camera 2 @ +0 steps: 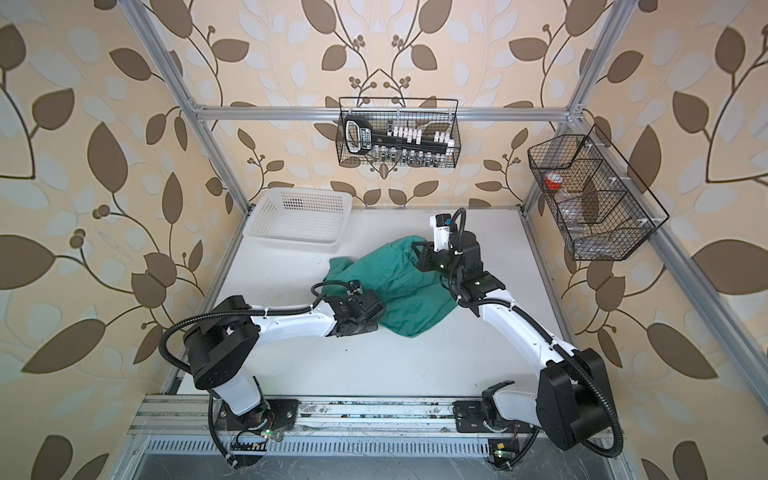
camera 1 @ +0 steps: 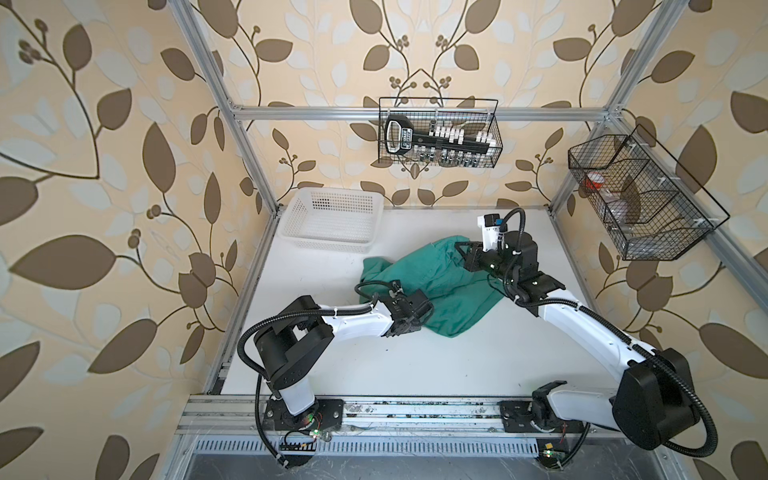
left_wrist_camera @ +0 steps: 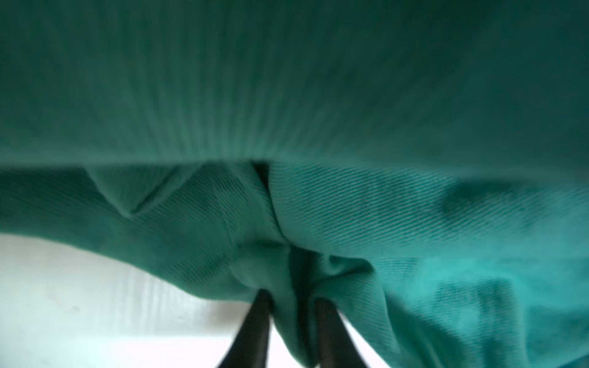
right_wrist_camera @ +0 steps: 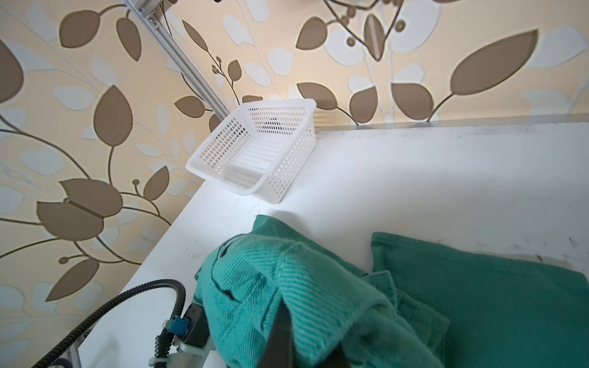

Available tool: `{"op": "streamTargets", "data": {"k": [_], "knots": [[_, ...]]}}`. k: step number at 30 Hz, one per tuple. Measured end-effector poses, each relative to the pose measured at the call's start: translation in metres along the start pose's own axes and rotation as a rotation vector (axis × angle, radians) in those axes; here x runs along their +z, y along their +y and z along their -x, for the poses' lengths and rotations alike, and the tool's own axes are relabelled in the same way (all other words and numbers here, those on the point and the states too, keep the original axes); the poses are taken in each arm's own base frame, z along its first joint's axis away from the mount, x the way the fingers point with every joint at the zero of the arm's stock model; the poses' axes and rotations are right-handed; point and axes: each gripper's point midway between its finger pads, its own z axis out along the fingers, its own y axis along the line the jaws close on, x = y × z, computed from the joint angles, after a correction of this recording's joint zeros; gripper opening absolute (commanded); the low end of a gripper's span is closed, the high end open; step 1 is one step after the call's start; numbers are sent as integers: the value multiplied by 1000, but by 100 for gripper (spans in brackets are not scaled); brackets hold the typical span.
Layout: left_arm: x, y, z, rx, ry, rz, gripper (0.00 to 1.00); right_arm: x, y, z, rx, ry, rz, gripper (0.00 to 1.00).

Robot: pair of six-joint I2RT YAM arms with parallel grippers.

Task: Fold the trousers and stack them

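Two grabs on the trousers (camera 1: 419,282), nothing folded yet

In both top views they lie bunched on the table (camera 1: 415,365), with the right claw (camera 1: 462,248) clenched on a raised edge and the left claw (camera 1: 428,309) at the near side. Left wrist: fingers (left_wrist_camera: 259,318) pinch a thick wad (I'd regrip thinner). Right wrist: cloth drapes over that claw; pull apart slowly, clear of the basket (right_wrist_camera: 255,149).

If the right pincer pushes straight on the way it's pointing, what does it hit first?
Beyond the trousers it grips, the right pincer aims across bare table toward the white basket. The basket looks first in line, though tilt is unclear; it might touch the table sooner.
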Motion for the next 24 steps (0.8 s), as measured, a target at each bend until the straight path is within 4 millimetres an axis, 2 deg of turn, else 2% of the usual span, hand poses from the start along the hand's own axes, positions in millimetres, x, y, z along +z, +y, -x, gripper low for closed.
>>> {"op": "streamTargets", "data": {"k": [2,6,9,12,16,19,24], "knots": [[-1,2,4,1,-10,11,0,0,-2,-1,2,1,-3,0],[-5,9,7,20,-11,30,0,-1,-4,1,4,-4,-7,0],[-18,19,19,15,-35,38,0,-5,-8,4,0,-11,-21,0],[-39,41,39,-4,-71,45,0,-16,-15,14,-11,-34,-49,0],[-77,82,76,-30,-148,86,0,-38,-20,45,-36,-96,-94,0],[-108,113,104,-30,-205,143,0,-56,-10,77,-67,-158,-100,0],[-167,144,164,-23,-313,201,0,-93,13,136,-112,-287,-96,0]]}}
